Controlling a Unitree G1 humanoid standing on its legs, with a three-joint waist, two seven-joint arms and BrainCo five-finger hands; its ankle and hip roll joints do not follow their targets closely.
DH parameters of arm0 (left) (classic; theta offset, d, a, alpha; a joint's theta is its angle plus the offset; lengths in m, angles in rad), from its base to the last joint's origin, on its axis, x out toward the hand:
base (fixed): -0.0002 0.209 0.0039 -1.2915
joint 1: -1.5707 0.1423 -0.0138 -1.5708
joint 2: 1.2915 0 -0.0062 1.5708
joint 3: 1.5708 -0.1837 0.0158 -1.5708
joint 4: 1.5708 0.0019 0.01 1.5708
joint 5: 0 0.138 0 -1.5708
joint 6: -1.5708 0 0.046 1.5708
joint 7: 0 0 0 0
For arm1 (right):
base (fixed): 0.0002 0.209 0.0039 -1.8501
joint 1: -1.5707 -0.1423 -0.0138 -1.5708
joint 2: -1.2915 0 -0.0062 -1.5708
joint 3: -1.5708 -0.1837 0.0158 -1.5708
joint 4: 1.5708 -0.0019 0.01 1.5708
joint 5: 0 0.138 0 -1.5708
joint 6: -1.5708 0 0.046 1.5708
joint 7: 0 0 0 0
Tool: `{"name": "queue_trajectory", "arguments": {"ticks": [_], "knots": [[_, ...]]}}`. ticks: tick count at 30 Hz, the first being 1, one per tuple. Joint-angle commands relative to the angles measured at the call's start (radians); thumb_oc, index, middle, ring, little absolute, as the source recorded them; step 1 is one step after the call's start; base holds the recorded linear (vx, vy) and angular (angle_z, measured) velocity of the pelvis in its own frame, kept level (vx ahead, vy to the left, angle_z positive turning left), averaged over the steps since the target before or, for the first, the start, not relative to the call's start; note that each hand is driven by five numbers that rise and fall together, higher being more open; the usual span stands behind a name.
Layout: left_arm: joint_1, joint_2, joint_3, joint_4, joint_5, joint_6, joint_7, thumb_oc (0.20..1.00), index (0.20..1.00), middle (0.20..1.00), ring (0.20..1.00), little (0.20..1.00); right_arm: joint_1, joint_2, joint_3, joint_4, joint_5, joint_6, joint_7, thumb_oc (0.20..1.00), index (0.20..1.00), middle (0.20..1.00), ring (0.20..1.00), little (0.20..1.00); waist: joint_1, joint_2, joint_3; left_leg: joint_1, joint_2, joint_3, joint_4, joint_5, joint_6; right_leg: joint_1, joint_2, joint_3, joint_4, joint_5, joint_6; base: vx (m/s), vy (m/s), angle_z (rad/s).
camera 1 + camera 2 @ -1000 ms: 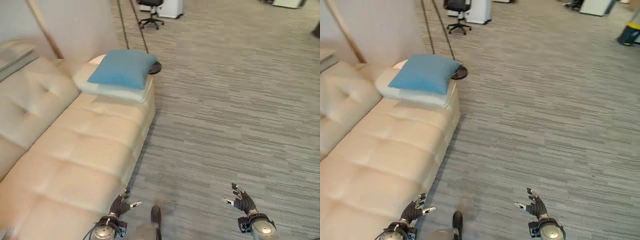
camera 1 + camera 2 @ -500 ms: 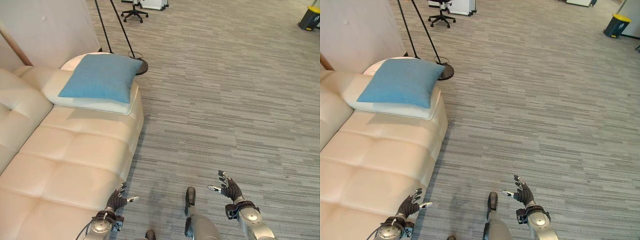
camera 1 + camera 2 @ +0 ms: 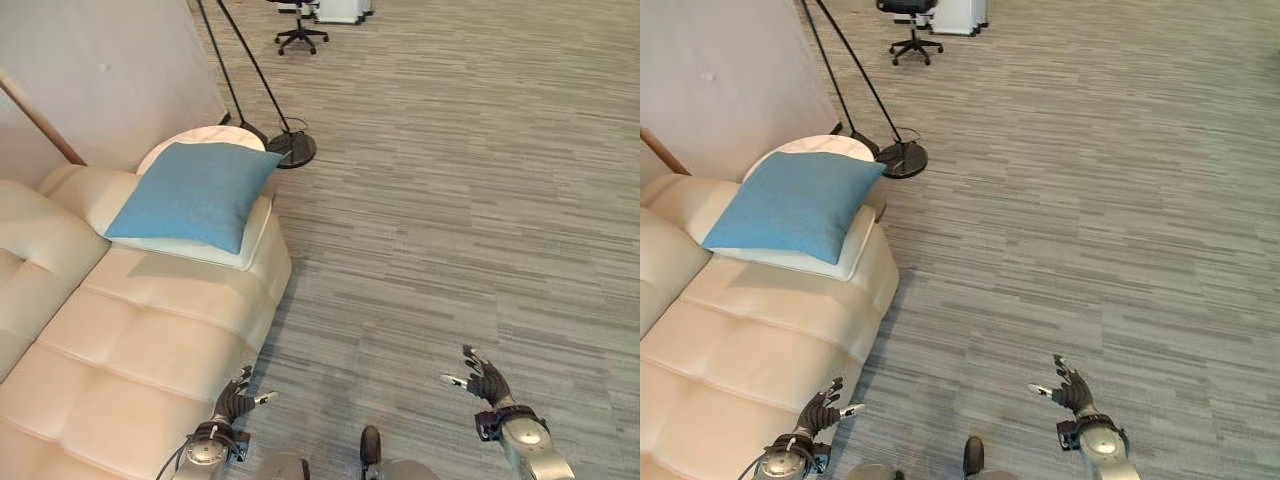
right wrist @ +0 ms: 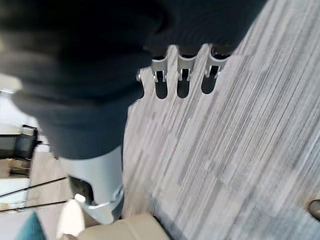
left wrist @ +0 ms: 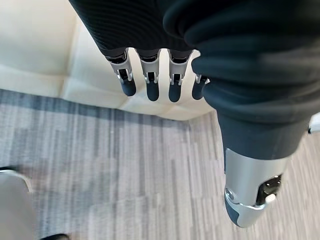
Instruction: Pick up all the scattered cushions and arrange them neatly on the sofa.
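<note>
A: Left hand [image 3: 232, 407] low in the left eye view, just off the front edge of the cream sofa [image 3: 130, 350], fingers spread and relaxed, holding nothing. Right hand [image 3: 485, 382] low on the other side, over the grey carpet [image 3: 450, 200], fingers likewise loose and empty.

B: And the cushions?

A: Blue cushion [image 3: 194, 193] lying flat on a cream cushion [image 3: 245, 250] at the far end of the sofa seat — well apart from both hands. Behind that end, a round white side table [image 3: 205, 138] and a black floor lamp [image 3: 290, 148] with its round base on the carpet. Black office chair [image 3: 300, 20] far off at the top.

B: Right eye view?

A: Same layout. Left hand [image 3: 820, 410] beside the sofa's front corner, right hand [image 3: 1072, 388] above bare carpet, blue cushion [image 3: 790, 205] on the pale one, lamp base [image 3: 902, 158] near the side table.

B: Left wrist view?

A: Fingers [image 5: 150, 85] straight in a row under the dark cover, thumb [image 5: 247, 197] apart from them — nothing between. Past the fingers, tufted sofa upholstery [image 5: 45, 55] meeting the carpet [image 5: 125, 170].

B: Right wrist view?

A: Fingers [image 4: 182, 75] straight, thumb [image 4: 97, 185] off to one side, nothing gripped. Striped carpet [image 4: 225, 150] beyond; a cream sofa edge [image 4: 125, 227] and a teal corner [image 4: 27, 226] at the frame's margin.
</note>
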Motion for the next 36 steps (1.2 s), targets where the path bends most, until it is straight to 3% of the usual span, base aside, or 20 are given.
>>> {"name": "queue_trajectory", "arguments": {"ticks": [1, 3, 4, 6, 7, 9, 11, 12, 13, 14, 15, 17, 19, 21, 22, 25, 28, 30, 34, 36], "knots": [[-0.002, 0.026, 0.022, -0.048, -0.039, -0.027, 0.027, 1.0, 1.0, 1.0, 1.0, 1.0, 0.021, -0.026, -0.022, -0.057, 0.014, -0.038, -0.015, 1.0, 1.0, 1.0, 1.0, 1.0, 0.03, 0.02, -0.007, -0.041, 0.009, 0.001, -0.124, 0.152, 0.009, 0.072, -0.031, 0.038, 0.115, -0.17, 0.143, 0.34, 0.034, 0.04], [0.0, 0.026, 0.026, -0.046, -0.041, -0.026, 0.03, 1.0, 1.0, 1.0, 1.0, 1.0, 0.021, -0.024, -0.021, -0.051, 0.011, -0.037, -0.018, 1.0, 1.0, 1.0, 1.0, 1.0, 0.035, 0.016, -0.003, -0.048, 0.003, 0.016, -0.172, 0.167, 0.006, 0.099, -0.032, 0.039, 0.12, -0.189, 0.146, 0.45, 0.078, 0.05], [0.002, 0.023, 0.035, -0.035, -0.039, -0.023, 0.036, 1.0, 1.0, 1.0, 1.0, 1.0, 0.02, -0.015, -0.022, -0.046, 0.004, -0.031, -0.019, 1.0, 1.0, 1.0, 1.0, 1.0, 0.047, 0.011, -0.02, -0.08, 0.017, 0.078, -0.228, 0.185, 0.006, 0.161, -0.03, 0.05, 0.12, -0.221, 0.154, 1.03, 0.257, 0.08], [0.014, 0.026, 0.047, -0.031, -0.039, -0.021, 0.033, 1.0, 1.0, 1.0, 1.0, 1.0, 0.025, -0.01, -0.015, -0.049, -0.006, -0.026, -0.008, 1.0, 1.0, 1.0, 1.0, 1.0, 0.066, 0.011, -0.041, -0.086, 0.024, 0.097, -0.219, 0.213, 0.009, 0.202, -0.033, 0.069, 0.142, -0.242, 0.164, 0.88, 0.254, 0.06], [0.031, 0.03, 0.053, -0.034, -0.031, -0.018, 0.03, 1.0, 1.0, 1.0, 1.0, 1.0, 0.032, -0.001, -0.01, -0.062, -0.017, -0.018, 0.008, 1.0, 1.0, 1.0, 1.0, 1.0, 0.078, -0.009, -0.06, -0.091, 0.006, 0.08, -0.147, 0.232, 0.027, 0.228, -0.059, 0.086, 0.187, -0.228, 0.183, 0.67, 0.221, -0.25], [0.038, 0.033, 0.057, -0.031, -0.028, -0.016, 0.027, 1.0, 1.0, 1.0, 1.0, 1.0, 0.037, 0.012, -0.004, -0.064, -0.024, -0.019, 0.02, 1.0, 1.0, 1.0, 1.0, 1.0, 0.088, -0.044, -0.077, -0.091, -0.029, 0.074, -0.075, 0.196, 0.056, 0.2, -0.107, 0.097, 0.305, -0.102, 0.23, 0.63, 0.236, -0.35], [0.038, 0.033, 0.057, -0.031, -0.028, -0.016, 0.027, 1.0, 1.0, 1.0, 1.0, 1.0, 0.037, 0.012, -0.005, -0.064, -0.024, -0.02, 0.02, 1.0, 1.0, 1.0, 1.0, 1.0, 0.09, -0.041, -0.08, -0.095, -0.025, 0.075, -0.074, 0.197, 0.055, 0.195, -0.104, 0.1, 0.304, -0.099, 0.229, 0.23, 0.126, -0.15], [0.031, 0.045, 0.063, -0.029, -0.033, -0.014, 0.026, 1.0, 1.0, 1.0, 1.0, 1.0, 0.024, 0.022, 0.006, -0.072, -0.03, -0.018, 0.025, 1.0, 1.0, 1.0, 1.0, 1.0, 0.093, -0.058, -0.069, -0.057, -0.039, 0.079, -0.049, 0.143, 0.088, 0.127, -0.144, 0.113, 0.488, 0.07, 0.249, 0.43, 0.249, -0.04], [0.026, 0.052, 0.068, -0.027, -0.037, -0.016, 0.032, 1.0, 1.0, 1.0, 1.0, 1.0, 0.015, 0.03, 0.022, -0.081, -0.032, -0.022, 0.024, 1.0, 1.0, 1.0, 1.0, 1.0, 0.094, -0.061, -0.061, -0.026, -0.055, 0.075, -0.041, 0.109, 0.108, 0.093, -0.16, 0.112, 0.552, 0.133, 0.249, 0.57, 0.337, 0.07], [0.023, 0.054, 0.07, -0.025, -0.042, -0.016, 0.034, 1.0, 1.0, 1.0, 1.0, 1.0, 0.004, 0.036, 0.032, -0.085, -0.038, -0.022, 0.026, 1.0, 1.0, 1.0, 1.0, 1.0, 0.096, -0.047, -0.053, 0.007, -0.054, 0.067, -0.046, 0.092, 0.121, 0.042, -0.162, 0.109, 0.625, 0.154, 0.237, 0.46, 0.25, 0.15], [0.019, 0.054, 0.072, -0.027, -0.05, -0.017, 0.036, 1.0, 1.0, 1.0, 1.0, 1.0, -0.005, 0.04, 0.043, -0.087, -0.043, -0.023, 0.028, 1.0, 1.0, 1.0, 1.0, 1.0, 0.09, -0.032, -0.042, 0.057, -0.055, 0.048, -0.061, 0.074, 0.132, -0.025, -0.158, 0.097, 0.673, 0.133, 0.215, 0.49, 0.232, 0.19], [0.026, 0.05, 0.074, -0.025, -0.056, -0.02, 0.035, 1.0, 1.0, 1.0, 1.0, 1.0, -0.008, 0.037, 0.055, -0.106, -0.047, -0.023, 0.033, 1.0, 1.0, 1.0, 1.0, 1.0, 0.07, -0.008, -0.025, 0.144, -0.065, 0.01, -0.087, 0.045, 0.139, -0.11, -0.145, 0.046, 0.637, 0.037, 0.188, 0.52, 0.143, 0.04], [0.039, 0.048, 0.071, -0.023, -0.063, -0.024, 0.029, 1.0, 1.0, 1.0, 1.0, 1.0, -0.001, 0.023, 0.055, -0.126, -0.045, -0.023, 0.04, 1.0, 1.0, 1.0, 1.0, 1.0, 0.043, 0.006, -0.007, 0.229, -0.083, -0.042, -0.108, 0.006, 0.133, -0.188, -0.119, -0.001, 0.496, -0.042, 0.184, 0.54, 0.034, 0.48], [0.041, 0.042, 0.07, -0.021, -0.065, -0.024, 0.03, 1.0, 1.0, 1.0, 1.0, 1.0, 0.0, 0.019, 0.057, -0.125, -0.044, -0.023, 0.039, 1.0, 1.0, 1.0, 1.0, 1.0, 0.03, 0.006, 0.0, 0.26, -0.092, -0.071, -0.117, -0.009, 0.127, -0.213, -0.096, 0.011, 0.406, -0.044, 0.19, 0.42, -0.031, 0.81], [0.038, 0.033, 0.069, -0.005, -0.057, -0.027, 0.032, 1.0, 1.0, 1.0, 1.0, 1.0, 0.003, 0.017, 0.059, -0.119, -0.044, -0.023, 0.038, 1.0, 1.0, 1.0, 1.0, 1.0, 0.01, 0.002, 0.005, 0.299, -0.103, -0.114, -0.127, -0.025, 0.121, -0.234, -0.053, 0.056, 0.303, -0.03, 0.202, 0.47, -0.068, 0.74], [0.015, 0.024, 0.059, -0.004, -0.033, -0.034, 0.03, 1.0, 1.0, 1.0, 1.0, 1.0, 0.015, 0.006, 0.046, -0.108, -0.048, -0.021, 0.033, 1.0, 1.0, 1.0, 1.0, 1.0, -0.022, -0.011, 0.016, 0.355, -0.137, -0.227, -0.118, -0.062, 0.099, -0.286, -0.006, 0.185, 0.158, 0.024, 0.242, 0.43, -0.113, 1.1], [0.01, 0.021, 0.041, 0.005, -0.019, -0.039, 0.018, 1.0, 1.0, 1.0, 1.0, 1.0, 0.041, 0.009, 0.025, -0.096, -0.03, -0.025, 0.037, 1.0, 1.0, 1.0, 1.0, 1.0, -0.031, -0.018, 0.002, 0.369, -0.148, -0.293, -0.084, -0.079, 0.084, -0.246, -0.027, 0.205, 0.151, 0.031, 0.222, 0.35, -0.162, 1.64], [-0.001, 0.013, 0.033, 0.023, -0.025, -0.042, 0.024, 1.0, 1.0, 1.0, 1.0, 1.0, 0.042, 0.004, 0.015, -0.068, -0.021, -0.031, 0.036, 1.0, 1.0, 1.0, 1.0, 1.0, -0.037, -0.002, -0.009, 0.372, -0.122, -0.321, -0.053, -0.065, 0.057, -0.22, -0.03, 0.183, 0.164, 0.034, 0.207, 0.35, -0.243, 1.71], [-0.004, 0.015, 0.029, 0.027, -0.047, -0.045, 0.019, 1.0, 1.0, 1.0, 1.0, 1.0, 0.039, -0.015, 0.009, -0.085, -0.003, -0.042, 0.034, 1.0, 1.0, 1.0, 1.0, 1.0, -0.049, 0.005, -0.017, 0.264, -0.061, -0.214, 0.142, 0.04, -0.016, -0.133, -0.065, 0.103, 0.145, -0.006, 0.175, 0.23, -0.186, 1.14], [-0.012, 0.02, 0.033, 0.033, -0.055, -0.04, 0.016, 1.0, 1.0, 1.0, 1.0, 1.0, 0.038, -0.021, 0.005, -0.074, 0.006, -0.039, 0.029, 1.0, 1.0, 1.0, 1.0, 1.0, -0.049, 0.0, -0.016, 0.188, 0.007, -0.044, 0.184, 0.036, -0.001, -0.07, -0.082, 0.048, 0.136, -0.051, 0.154, 0.22, -0.181, 0.93]]}}
